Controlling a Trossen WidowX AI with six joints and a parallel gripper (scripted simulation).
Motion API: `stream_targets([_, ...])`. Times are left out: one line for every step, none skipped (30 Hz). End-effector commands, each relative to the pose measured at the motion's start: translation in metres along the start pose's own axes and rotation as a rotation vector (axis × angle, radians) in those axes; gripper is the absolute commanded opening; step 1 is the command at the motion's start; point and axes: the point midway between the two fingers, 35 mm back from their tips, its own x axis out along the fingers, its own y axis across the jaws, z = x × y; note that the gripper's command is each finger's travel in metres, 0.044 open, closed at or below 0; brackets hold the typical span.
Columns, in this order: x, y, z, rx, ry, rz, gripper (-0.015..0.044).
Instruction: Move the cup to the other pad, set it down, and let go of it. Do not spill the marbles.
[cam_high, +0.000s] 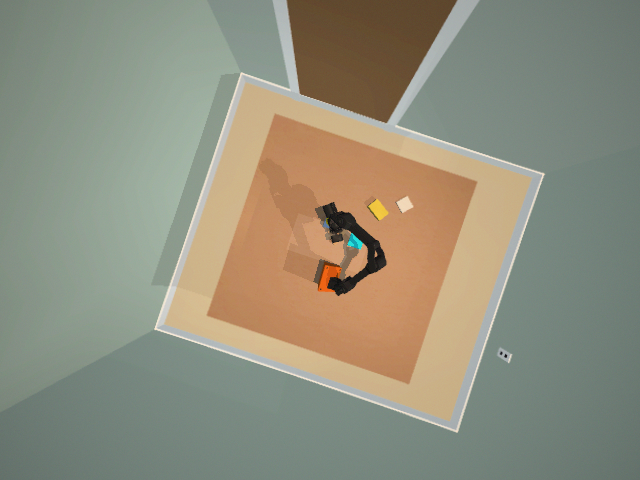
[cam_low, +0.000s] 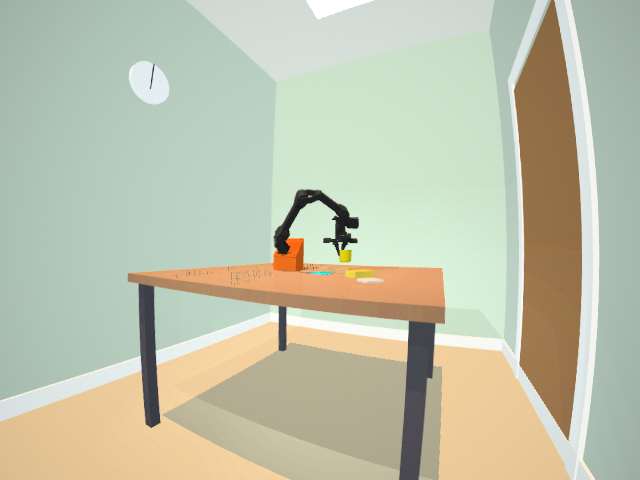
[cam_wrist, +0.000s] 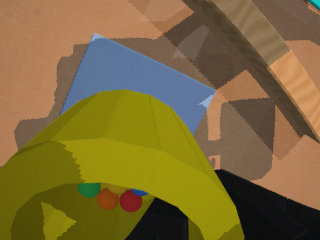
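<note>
One cup (cam_wrist: 127, 160) inside claw (cam_low: 342, 251) grip

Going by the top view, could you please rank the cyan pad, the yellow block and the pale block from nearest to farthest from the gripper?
1. Cyan pad: just beside the gripper, partly under the arm.
2. Yellow block: further out, toward the door side of the table.
3. Pale block: beyond the yellow block, farthest.

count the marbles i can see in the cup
4 marbles show inside the yellow cup: green, orange, red, and a blue sliver under the rim. More may be hidden.
</note>
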Motion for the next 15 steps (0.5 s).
stream_targets([-0.001, -0.006, 0.006, 0.001, 0.000, 0.001, 0.0000])
stream_targets([-0.001, -0.007, 0.008, 0.002, 0.001, 0.001, 0.0000])
stream_targets([-0.001, -0.009, 0.009, 0.002, 0.001, 0.000, 0.0000])
stream_targets([-0.001, -0.010, 0.010, 0.002, 0.001, 0.000, 0.0000])
stream_targets([-0.001, -0.012, 0.011, 0.003, 0.001, 0.000, 0.0000])
stream_targets([-0.001, -0.013, 0.012, 0.003, 0.001, 0.000, 0.0000])
stream_targets([-0.001, -0.014, 0.013, 0.004, 0.001, 0.000, 0.0000])
stream_targets([-0.001, -0.016, 0.015, 0.004, 0.001, 0.000, 0.0000])
stream_targets([-0.001, -0.017, 0.016, 0.004, 0.002, -0.001, 0.0000])
stream_targets([-0.001, -0.019, 0.017, 0.004, 0.002, -0.001, 0.0000])
stream_targets([-0.001, -0.020, 0.018, 0.005, 0.002, -0.001, 0.0000])
stream_targets([-0.001, -0.022, 0.019, 0.005, 0.002, -0.001, 0.0000])
stream_targets([-0.001, -0.023, 0.021, 0.005, 0.002, -0.001, 0.0000])
stream_targets([-0.001, -0.024, 0.022, 0.005, 0.002, -0.001, 0.0000])
stream_targets([-0.001, -0.026, 0.023, 0.005, 0.002, -0.001, 0.0000])
